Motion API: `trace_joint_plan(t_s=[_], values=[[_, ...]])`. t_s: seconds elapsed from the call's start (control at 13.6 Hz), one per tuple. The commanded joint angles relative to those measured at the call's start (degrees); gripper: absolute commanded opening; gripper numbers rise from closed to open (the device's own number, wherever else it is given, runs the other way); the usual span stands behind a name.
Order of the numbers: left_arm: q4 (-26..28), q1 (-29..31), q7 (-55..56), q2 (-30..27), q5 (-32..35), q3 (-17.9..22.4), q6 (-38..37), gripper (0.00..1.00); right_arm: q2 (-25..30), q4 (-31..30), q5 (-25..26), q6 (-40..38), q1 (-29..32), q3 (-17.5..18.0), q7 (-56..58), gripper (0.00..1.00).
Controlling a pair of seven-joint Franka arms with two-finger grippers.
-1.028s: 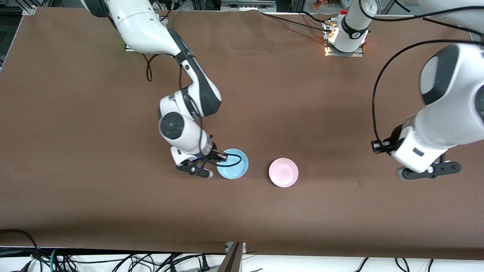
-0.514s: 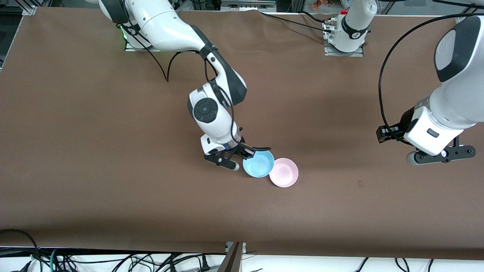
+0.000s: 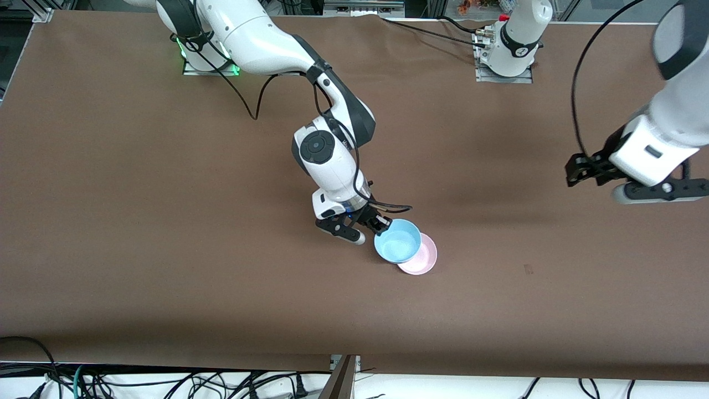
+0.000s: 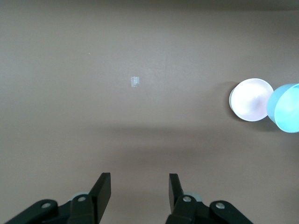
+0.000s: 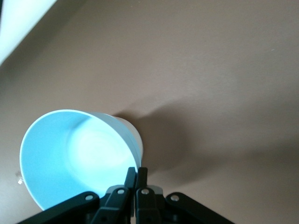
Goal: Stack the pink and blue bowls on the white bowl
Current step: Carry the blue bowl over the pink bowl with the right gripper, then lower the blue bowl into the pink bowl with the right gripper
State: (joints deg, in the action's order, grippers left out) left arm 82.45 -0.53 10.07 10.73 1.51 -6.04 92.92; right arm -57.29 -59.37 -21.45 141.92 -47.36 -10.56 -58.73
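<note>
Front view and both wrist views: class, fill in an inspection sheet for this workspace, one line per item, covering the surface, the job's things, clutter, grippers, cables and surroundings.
Surface: brown table, with a small pale mark.
Job's things: blue bowl held by its rim, overlapping the pink bowl from above; pink bowl sits on the table. No white bowl seen.
Clutter: nothing seen.
Grippers: right gripper shut on the blue bowl's rim; left gripper open, empty, over bare table at the left arm's end, rising.
Cables: black cables along both arms; a tangle below the table's near edge.
Surroundings: metal framing past the arm bases.
</note>
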Motion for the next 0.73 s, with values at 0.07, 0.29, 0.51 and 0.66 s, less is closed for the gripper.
trace_joint_plan(t_s=[0.07, 0.29, 0.51, 0.66], values=[[4.8, 0.8, -3.4, -3.5, -1.3, -0.5, 1.9, 0.6, -3.4, 2.7, -0.7, 6.6, -1.9, -0.8, -6.2, 0.0], [5.5, 1.6, -4.9, -4.3, -0.8, -0.4, 2.0, 0.66, -3.8, 3.3, -0.7, 8.1, -2.3, -0.8, -8.0, 0.0], [5.5, 3.3, -9.1, -4.2, -0.8, -0.4, 2.2, 0.85, -5.4, 3.3, -0.7, 10.2, -3.1, -0.8, -8.5, 0.0], [5.5, 3.3, -9.1, -4.2, -0.8, -0.4, 2.2, 0.93, -6.2, 3.3, -0.7, 10.4, -3.2, -0.8, -8.5, 0.0]])
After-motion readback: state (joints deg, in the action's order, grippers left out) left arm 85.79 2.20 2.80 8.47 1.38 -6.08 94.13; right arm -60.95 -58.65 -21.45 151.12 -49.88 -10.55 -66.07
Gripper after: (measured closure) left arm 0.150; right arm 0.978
